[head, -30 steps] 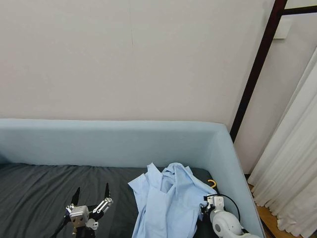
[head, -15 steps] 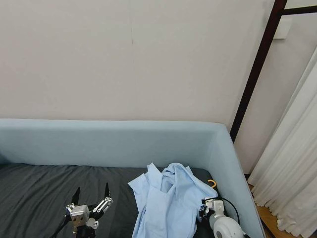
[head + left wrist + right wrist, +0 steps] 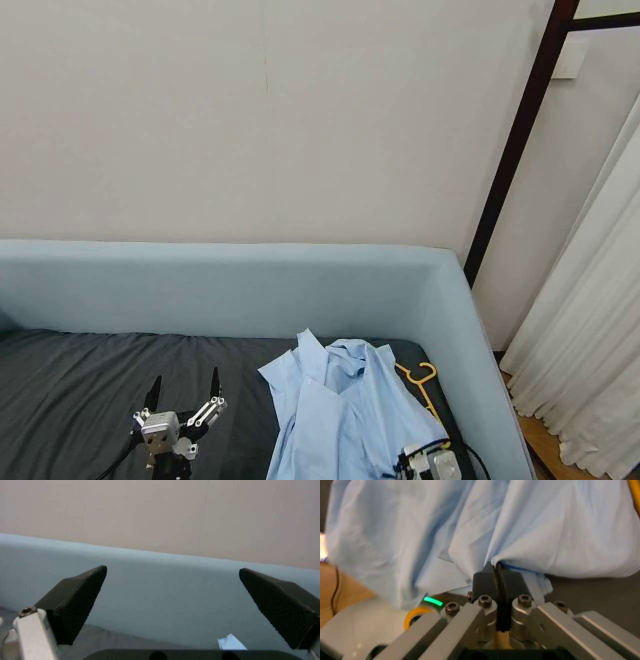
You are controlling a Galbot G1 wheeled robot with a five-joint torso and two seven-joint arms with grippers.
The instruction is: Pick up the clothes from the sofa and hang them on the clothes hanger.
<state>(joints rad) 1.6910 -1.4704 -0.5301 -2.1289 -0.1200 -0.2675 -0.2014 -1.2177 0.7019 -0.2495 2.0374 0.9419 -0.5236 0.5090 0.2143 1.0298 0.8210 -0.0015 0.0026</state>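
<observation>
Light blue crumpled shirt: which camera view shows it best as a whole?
The head view: most of the light blue crumpled shirt shows on the dark grey sofa seat. The right wrist view gives a fold pinched in the shut right gripper. The left wrist view catches a pale corner, perhaps the shirt's.

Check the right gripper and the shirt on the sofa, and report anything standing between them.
Nothing stands between them. The right gripper is shut on a fold of the light blue shirt, with the fabric pinched directly between its fingers. The left gripper hangs open over the dark seat, apart from the shirt.
</observation>
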